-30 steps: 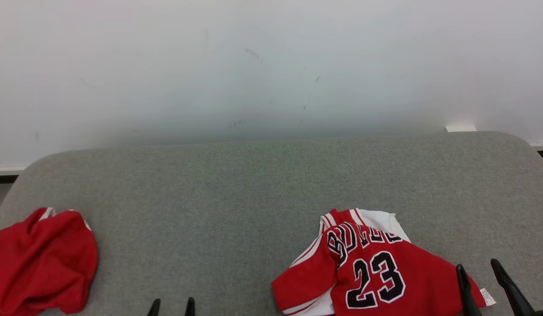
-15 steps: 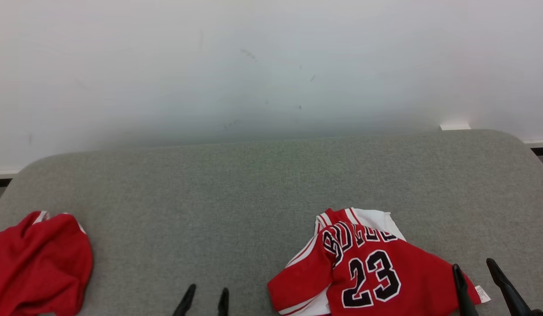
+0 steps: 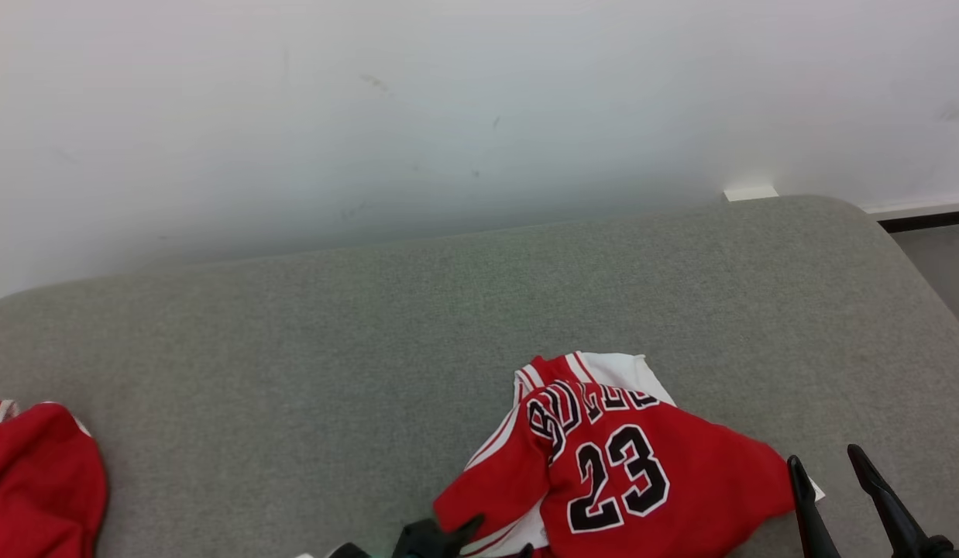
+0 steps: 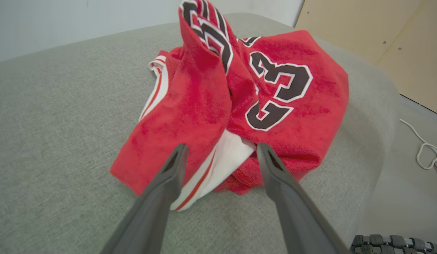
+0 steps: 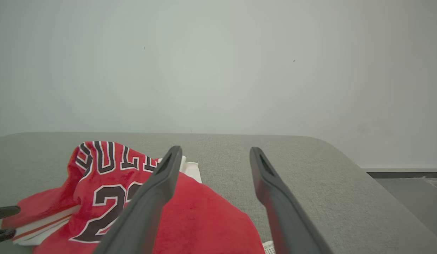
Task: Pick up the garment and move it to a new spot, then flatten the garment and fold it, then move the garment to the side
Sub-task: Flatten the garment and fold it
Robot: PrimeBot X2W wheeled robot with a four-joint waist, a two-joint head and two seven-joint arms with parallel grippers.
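The garment (image 3: 619,473) is a crumpled red jersey with a black "23" and white trim, lying at the near right of the grey padded surface (image 3: 371,333). My left gripper (image 3: 499,536) is open at its near-left corner. In the left wrist view the left gripper (image 4: 222,150) has one finger on each side of the jersey's (image 4: 211,106) white-striped hem, low over the cloth. My right gripper (image 3: 824,457) stands open at the jersey's right end. In the right wrist view the right gripper (image 5: 215,151) has its left finger over the red cloth (image 5: 109,190) and holds nothing.
Another red garment (image 3: 38,480) lies bunched at the surface's near left. A white wall (image 3: 479,116) stands behind the surface. Past its rounded right edge are beige panels (image 4: 398,42) and a white cable (image 4: 423,151) on the floor.
The head camera has swung right, shifting the whole picture left. My left gripper has travelled right, from bare surface to the jersey's near-left corner. The right gripper stays open at the jersey's right end.
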